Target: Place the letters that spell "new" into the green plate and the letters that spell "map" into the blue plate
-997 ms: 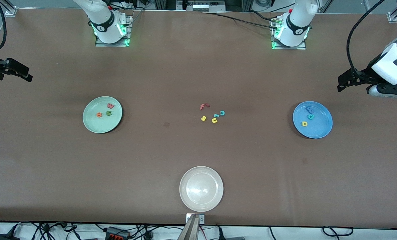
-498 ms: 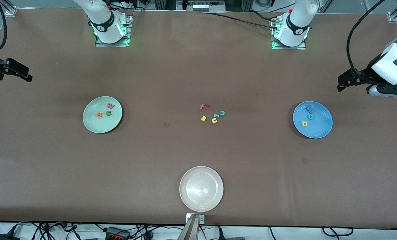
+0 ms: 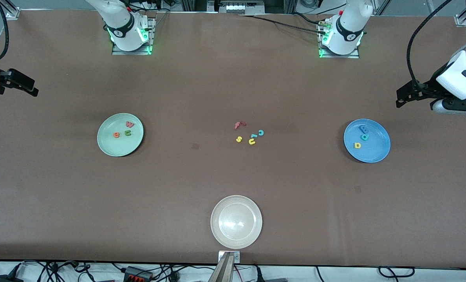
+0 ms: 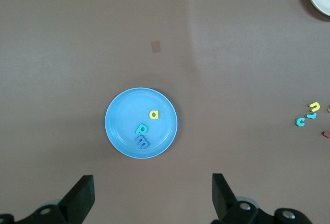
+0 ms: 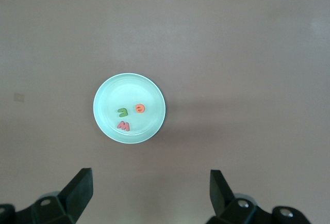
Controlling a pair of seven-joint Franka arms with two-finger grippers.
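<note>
Brown table (image 3: 201,90): both plates hold three letters.

The table (image 3: 194,90) wears a matt brown covering, perhaps paper. The white plate (image 3: 236,222) shines glossy; the blue plate (image 3: 378,150) and green plate (image 3: 111,147) look smooth and duller.

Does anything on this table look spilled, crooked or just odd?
Nothing stands out. Three letters lie in the green plate, three in the blue plate, and a few leftover letters sit loosely between them.
</note>
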